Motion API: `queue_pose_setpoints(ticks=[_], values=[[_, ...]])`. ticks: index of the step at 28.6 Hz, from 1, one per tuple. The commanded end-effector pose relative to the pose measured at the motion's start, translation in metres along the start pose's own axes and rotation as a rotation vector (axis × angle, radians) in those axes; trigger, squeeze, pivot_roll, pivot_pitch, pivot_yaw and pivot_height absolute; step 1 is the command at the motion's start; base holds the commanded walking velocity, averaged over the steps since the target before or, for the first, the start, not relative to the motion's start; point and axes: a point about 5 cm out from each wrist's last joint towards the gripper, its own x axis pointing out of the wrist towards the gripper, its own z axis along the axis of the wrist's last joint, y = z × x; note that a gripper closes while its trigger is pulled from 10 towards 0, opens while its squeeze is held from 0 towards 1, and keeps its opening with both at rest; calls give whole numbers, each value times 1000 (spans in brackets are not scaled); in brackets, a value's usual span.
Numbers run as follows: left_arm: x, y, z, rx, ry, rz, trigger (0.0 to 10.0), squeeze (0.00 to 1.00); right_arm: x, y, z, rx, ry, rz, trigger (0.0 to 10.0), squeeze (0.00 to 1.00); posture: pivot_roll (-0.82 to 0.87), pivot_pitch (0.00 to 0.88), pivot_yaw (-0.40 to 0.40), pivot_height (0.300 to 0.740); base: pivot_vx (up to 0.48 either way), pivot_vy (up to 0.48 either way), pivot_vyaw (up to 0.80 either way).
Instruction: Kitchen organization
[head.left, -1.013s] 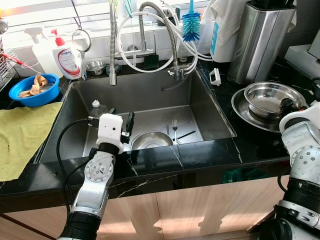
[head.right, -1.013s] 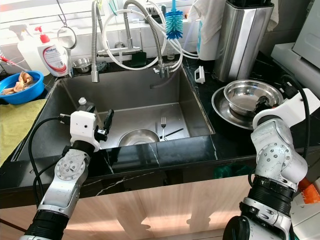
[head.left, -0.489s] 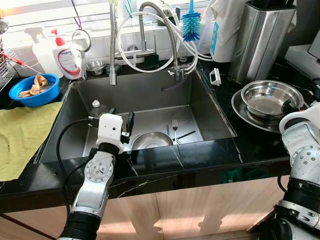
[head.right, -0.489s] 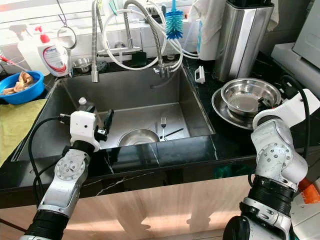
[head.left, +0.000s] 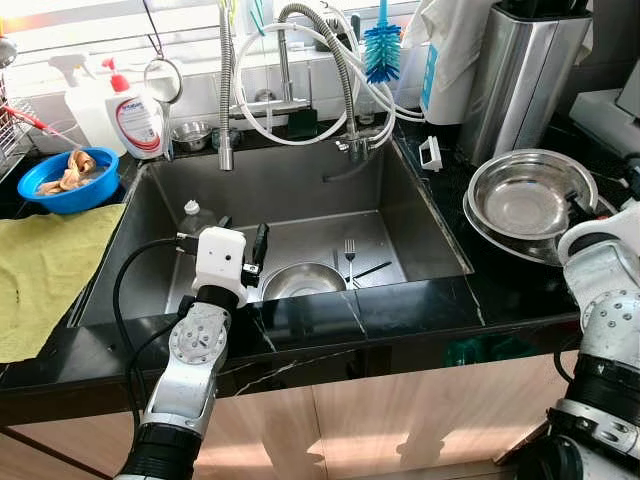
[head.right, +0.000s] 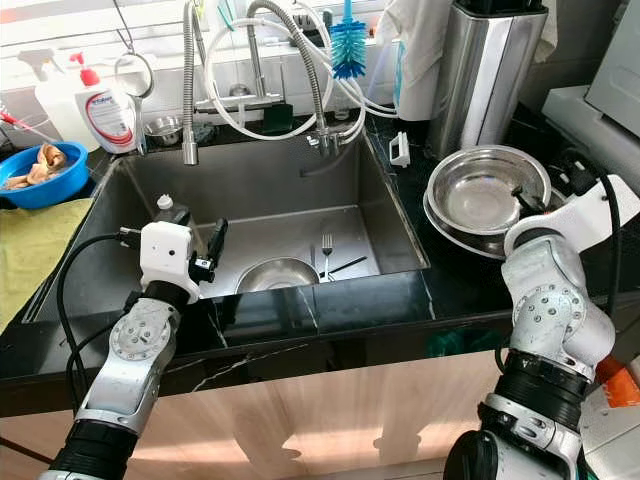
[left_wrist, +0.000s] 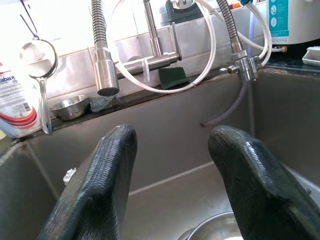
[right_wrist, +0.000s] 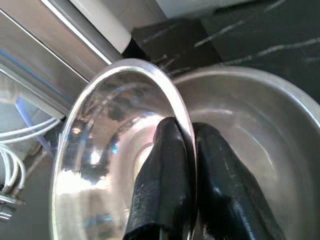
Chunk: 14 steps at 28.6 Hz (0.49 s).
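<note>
My right gripper (right_wrist: 186, 134) is shut on the rim of a steel bowl (head.left: 525, 195), one finger inside and one outside. The bowl is tilted a little, its opening still facing mostly up, over a larger steel dish (head.left: 497, 240) on the black counter right of the sink (head.left: 420, 215). My left gripper (left_wrist: 170, 137) hangs open above the sink's front left, nothing between its fingers. Just beside it, on the sink floor, lie another steel bowl (head.left: 303, 280), a fork (head.left: 349, 258) and a small clear bottle (head.left: 195, 215).
A tall steel canister (head.left: 520, 80) stands behind the dish. The spring faucet (head.left: 320, 60) and a blue brush (head.left: 381, 50) hang over the sink's back. A blue bowl (head.left: 68, 178), a soap bottle (head.left: 137, 118) and a yellow cloth (head.left: 45, 270) sit at the left.
My right gripper has raised and tilted the steel bowl from lying flat in the dish to a slight slant above it. The left arm has not moved.
</note>
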Motion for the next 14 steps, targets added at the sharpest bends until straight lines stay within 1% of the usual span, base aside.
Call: queue_pose_setpoints(ticks=[1, 2, 3, 5, 7, 13, 14], values=[[4, 3, 2, 11, 1, 8, 10000, 0, -7, 14, 17, -41, -83, 21, 0, 0, -130, 0, 78, 740, 0, 0, 0], [3, 3, 2, 9, -1, 8, 10000, 0, -11, 20, 26, -62, -129, 37, 0, 0, -129, 0, 78, 740, 0, 0, 0], [3, 3, 2, 9, -1, 8, 10000, 0, -11, 20, 26, -62, -129, 37, 0, 0, -129, 0, 78, 740, 0, 0, 0], [3, 2, 2, 6, -4, 7, 10000, 0, -16, 33, 34, -64, -170, 92, 0, 0, -133, 0, 77, 740, 0, 0, 0], [3, 2, 2, 4, -5, 6, 10000, 0, -16, 39, 37, -68, -186, 125, 0, 0, -133, 0, 77, 740, 0, 0, 0], [1, 0, 1, -1, -8, 7, 10000, 0, -17, 47, 33, -73, -191, 182, 0, 0, -122, 0, 72, 740, 0, 0, 0], [0, 0, 1, -1, -9, 8, 10000, 0, -16, 51, 28, -91, -173, 223, 0, 0, -117, 0, 70, 740, 0, 0, 0]])
